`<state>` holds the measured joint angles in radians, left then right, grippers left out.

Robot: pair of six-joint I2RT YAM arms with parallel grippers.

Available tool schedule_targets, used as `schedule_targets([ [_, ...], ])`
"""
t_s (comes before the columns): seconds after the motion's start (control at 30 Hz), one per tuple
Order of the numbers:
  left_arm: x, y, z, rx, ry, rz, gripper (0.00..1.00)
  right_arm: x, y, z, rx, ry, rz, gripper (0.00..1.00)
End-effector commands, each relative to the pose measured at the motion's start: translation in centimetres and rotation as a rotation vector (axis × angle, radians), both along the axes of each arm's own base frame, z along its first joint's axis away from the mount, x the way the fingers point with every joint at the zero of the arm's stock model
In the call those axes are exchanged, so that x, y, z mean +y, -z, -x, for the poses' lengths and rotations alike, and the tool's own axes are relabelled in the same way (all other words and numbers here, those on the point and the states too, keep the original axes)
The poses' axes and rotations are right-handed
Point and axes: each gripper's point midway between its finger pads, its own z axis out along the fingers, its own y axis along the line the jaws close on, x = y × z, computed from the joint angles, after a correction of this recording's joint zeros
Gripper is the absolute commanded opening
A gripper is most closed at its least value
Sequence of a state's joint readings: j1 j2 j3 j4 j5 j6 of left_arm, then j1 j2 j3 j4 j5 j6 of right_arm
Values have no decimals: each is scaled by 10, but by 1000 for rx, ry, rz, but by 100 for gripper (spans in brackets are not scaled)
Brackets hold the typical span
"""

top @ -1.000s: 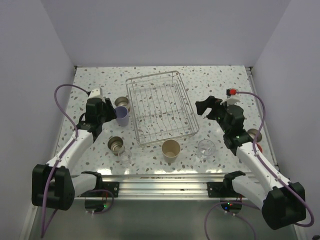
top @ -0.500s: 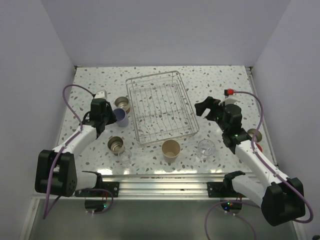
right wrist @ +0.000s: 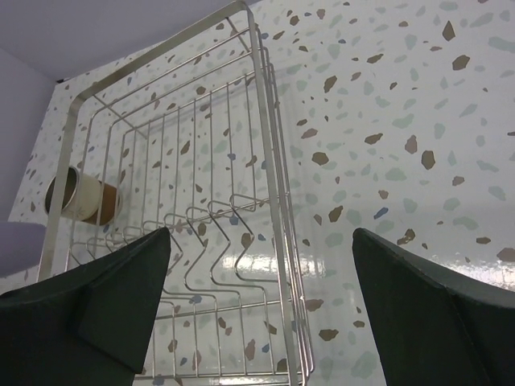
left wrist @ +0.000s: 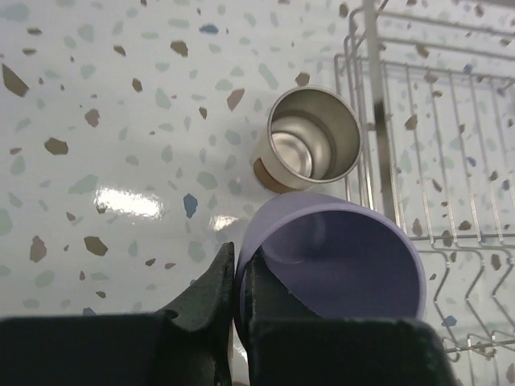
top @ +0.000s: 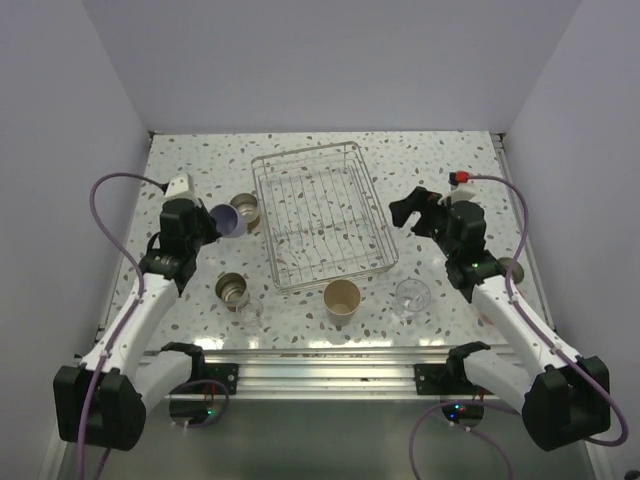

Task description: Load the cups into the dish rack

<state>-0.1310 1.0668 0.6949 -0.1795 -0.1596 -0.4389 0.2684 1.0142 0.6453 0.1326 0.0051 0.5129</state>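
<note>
My left gripper [top: 207, 226] [left wrist: 236, 277] is shut on the rim of a lavender cup [top: 226, 220] [left wrist: 346, 257], one finger inside and one outside. The cup hangs tilted, its mouth facing the camera, left of the dish rack [top: 335, 278] [left wrist: 386, 161] [right wrist: 269, 161]. A steel cup with a tan base [top: 244, 210] [left wrist: 310, 145] [right wrist: 80, 195] stands by the rack's left side. My right gripper [top: 410, 212] [right wrist: 259, 241] is open and holds nothing, over the rack's right rim. The rack holds nothing.
In front of the rack stand a second steel cup [top: 231, 290], a clear glass [top: 249, 312], a beige tumbler [top: 342, 298] and another clear glass [top: 412, 296]. One more cup [top: 511, 268] is partly hidden behind the right arm. Walls close in on three sides.
My left gripper has shut on the lavender cup's rim and raised it off the table, tilting it. The right gripper has barely moved.
</note>
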Motion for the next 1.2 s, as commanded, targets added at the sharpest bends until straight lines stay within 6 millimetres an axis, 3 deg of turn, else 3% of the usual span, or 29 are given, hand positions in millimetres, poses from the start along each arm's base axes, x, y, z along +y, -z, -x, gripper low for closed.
schedule_targets([
  [0.0,2,-76,0,-203,-24,47,0,8,-38,3,-48,-37,-27,98],
  [0.07,-9,-103,5,-294,38,83,0,16,-54,9,-83,-92,-43,98],
  [0.13,-34,-134,12,-406,173,155,0,35,-73,19,-123,-203,-105,98],
  [0.2,-59,-143,20,-444,302,233,0,57,-93,33,-158,-339,-179,98],
  [0.23,-68,-162,22,-522,359,254,0,65,-108,37,-207,-384,-221,98],
  [0.3,-98,-163,36,-537,537,348,0,79,-121,47,-208,-461,-354,98],
  [0.33,-109,-178,39,-607,610,373,0,87,-147,58,-272,-531,-459,98],
  [0.37,-118,-169,44,-603,666,416,0,90,-145,62,-271,-557,-510,98],
  [0.4,-130,-187,58,-672,766,486,0,93,-160,65,-339,-592,-559,98],
  [0.43,-135,-173,62,-652,792,536,0,94,-160,69,-303,-605,-639,98],
  [0.47,-139,-174,68,-671,827,575,0,96,-162,69,-302,-617,-674,98],
  [0.5,-143,-190,82,-740,884,632,0,97,-169,70,-331,-634,-704,98],
  [0.57,-147,-179,87,-733,910,698,0,102,-170,73,-301,-662,-776,98],
  [0.6,-148,-189,96,-781,942,732,0,105,-173,76,-312,-680,-791,98],
  [0.67,-150,-182,97,-772,949,780,0,114,-168,71,-277,-685,-804,98],
  [0.87,-163,-187,105,-817,980,891,0,152,-158,76,-205,-741,-797,98],
  [1.17,-166,-191,105,-904,916,960,0,176,-156,82,-171,-783,-814,98],
])
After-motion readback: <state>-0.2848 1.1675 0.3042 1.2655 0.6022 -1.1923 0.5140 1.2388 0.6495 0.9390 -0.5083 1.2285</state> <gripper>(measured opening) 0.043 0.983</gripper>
